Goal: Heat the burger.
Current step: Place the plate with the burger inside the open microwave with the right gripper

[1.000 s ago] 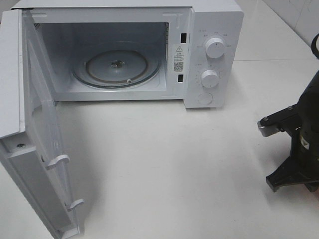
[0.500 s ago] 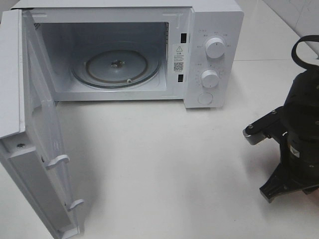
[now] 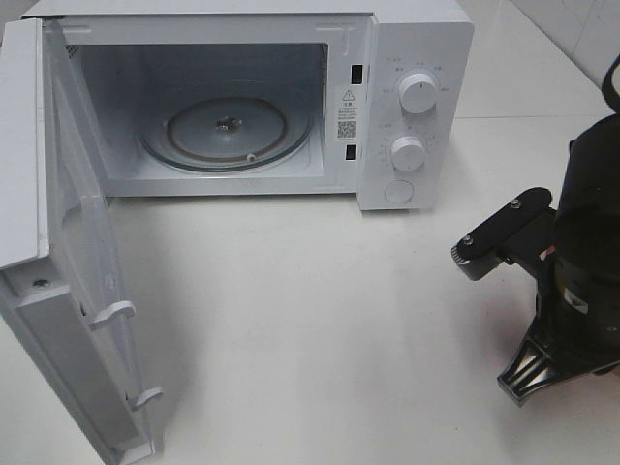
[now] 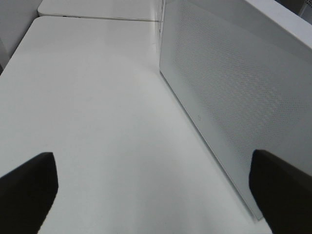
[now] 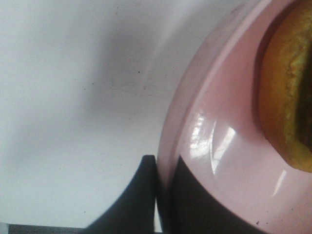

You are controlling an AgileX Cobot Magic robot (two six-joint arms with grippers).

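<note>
In the right wrist view my right gripper (image 5: 165, 175) is shut on the rim of a round pink plate (image 5: 214, 146), one dark finger outside the rim and one inside. The burger (image 5: 285, 92) lies on that plate; only its golden-brown edge shows. In the exterior view the right arm (image 3: 581, 262) stands at the right edge and hides plate and burger. The white microwave (image 3: 417, 58) stands at the back with its door (image 3: 68, 281) swung open and its glass turntable (image 3: 225, 131) bare. My left gripper (image 4: 151, 190) is open and empty beside the door's outer face (image 4: 234, 83).
The microwave has two dials (image 3: 418, 93) and a round button (image 3: 398, 191) on its right panel. The open door juts toward the table's front left. White tabletop (image 3: 320, 320) lies between the microwave and the right arm.
The right arm has moved left, further into the exterior view, and turned a little. The microwave and its door have not moved.
</note>
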